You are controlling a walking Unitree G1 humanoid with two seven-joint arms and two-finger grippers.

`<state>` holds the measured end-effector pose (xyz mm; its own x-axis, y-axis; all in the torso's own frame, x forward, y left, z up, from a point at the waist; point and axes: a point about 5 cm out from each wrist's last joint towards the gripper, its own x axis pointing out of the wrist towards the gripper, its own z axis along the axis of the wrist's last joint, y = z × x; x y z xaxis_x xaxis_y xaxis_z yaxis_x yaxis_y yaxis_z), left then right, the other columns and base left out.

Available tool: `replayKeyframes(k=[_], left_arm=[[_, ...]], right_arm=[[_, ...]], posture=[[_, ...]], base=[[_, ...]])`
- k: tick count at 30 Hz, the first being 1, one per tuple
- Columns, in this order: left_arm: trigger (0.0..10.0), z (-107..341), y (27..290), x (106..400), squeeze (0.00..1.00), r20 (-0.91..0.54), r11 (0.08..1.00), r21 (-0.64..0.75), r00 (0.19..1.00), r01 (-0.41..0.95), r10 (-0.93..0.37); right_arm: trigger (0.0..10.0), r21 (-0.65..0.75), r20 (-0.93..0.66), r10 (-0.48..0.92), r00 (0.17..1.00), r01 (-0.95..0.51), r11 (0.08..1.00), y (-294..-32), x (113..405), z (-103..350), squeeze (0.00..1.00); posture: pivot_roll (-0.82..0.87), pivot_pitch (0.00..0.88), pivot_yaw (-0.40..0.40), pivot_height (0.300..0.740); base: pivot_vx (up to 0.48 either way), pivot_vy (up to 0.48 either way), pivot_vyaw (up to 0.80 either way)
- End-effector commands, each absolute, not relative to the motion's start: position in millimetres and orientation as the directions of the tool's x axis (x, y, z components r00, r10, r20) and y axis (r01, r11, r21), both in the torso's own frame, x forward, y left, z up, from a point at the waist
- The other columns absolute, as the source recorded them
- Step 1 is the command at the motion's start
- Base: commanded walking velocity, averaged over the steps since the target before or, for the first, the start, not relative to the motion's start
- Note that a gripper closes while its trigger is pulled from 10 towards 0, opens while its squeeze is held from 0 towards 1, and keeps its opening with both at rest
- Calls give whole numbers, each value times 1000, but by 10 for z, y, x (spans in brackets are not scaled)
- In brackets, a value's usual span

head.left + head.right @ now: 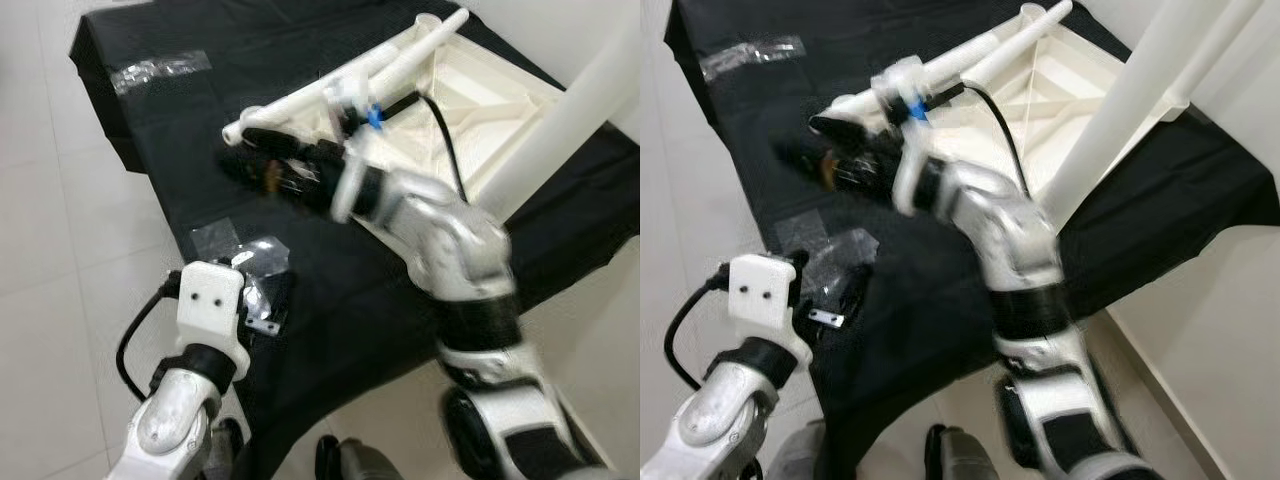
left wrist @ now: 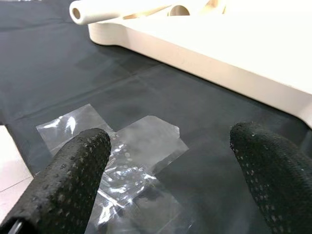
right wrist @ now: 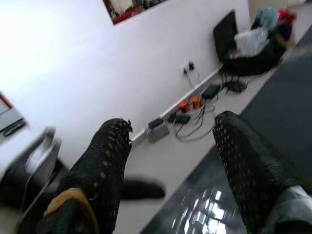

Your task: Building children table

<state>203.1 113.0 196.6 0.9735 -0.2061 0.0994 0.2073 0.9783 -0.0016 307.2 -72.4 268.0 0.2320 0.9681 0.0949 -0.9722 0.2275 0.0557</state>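
Note:
The white children's table top [image 1: 490, 110] lies upside down on a black cloth [image 1: 250, 40]. One white leg [image 1: 575, 115] stands up from its near corner. Another white leg [image 1: 345, 90] lies along its left edge. My right gripper [image 1: 250, 165] is blurred and hovers just in front of the lying leg's end; in the right wrist view its fingers [image 3: 102, 165] are spread open with nothing between them. My left gripper [image 2: 170, 161] is open low over a clear plastic bag [image 2: 131, 161] near the cloth's front edge, with the table top's rim [image 2: 219, 58] beyond it.
A second clear plastic bag [image 1: 160, 68] lies at the cloth's far left corner. White floor tiles [image 1: 60, 230] surround the cloth on the left. A black cable [image 1: 135, 335] loops from my left wrist. Another cable [image 1: 445, 140] crosses the table top.

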Motion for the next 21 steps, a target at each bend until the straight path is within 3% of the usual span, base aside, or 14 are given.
replayKeyframes(k=[1,3,7,16,21], left_arm=[[10000,1928,1115,2030,0,85,976,-1,973,217,-216],[10000,1926,1115,2039,0,87,976,1,972,218,-217],[10000,1945,1123,2071,0,100,975,5,970,222,-222],[10000,1948,1119,2098,0,107,972,18,966,233,-233],[10000,1934,1142,2120,0,107,972,22,966,233,-234]], right_arm=[[10000,58,93,981,172,-984,167,-728,2985,2667,0],[10000,66,87,983,163,-985,158,-781,2958,2617,0],[10000,165,32,998,56,-985,50,-1129,2641,2332,0],[10000,229,34,996,86,-970,76,-1454,2446,2131,0],[10000,288,-63,985,158,-942,170,-1962,2263,1949,0]], posture=[[0,203,-128,740],[1,197,-127,740],[-2,188,-115,740],[2,179,-101,740],[0,172,-92,740]], base=[[0,0,0],[0,0,0],[0,0,0],[0,0,0],[0,0,0]])
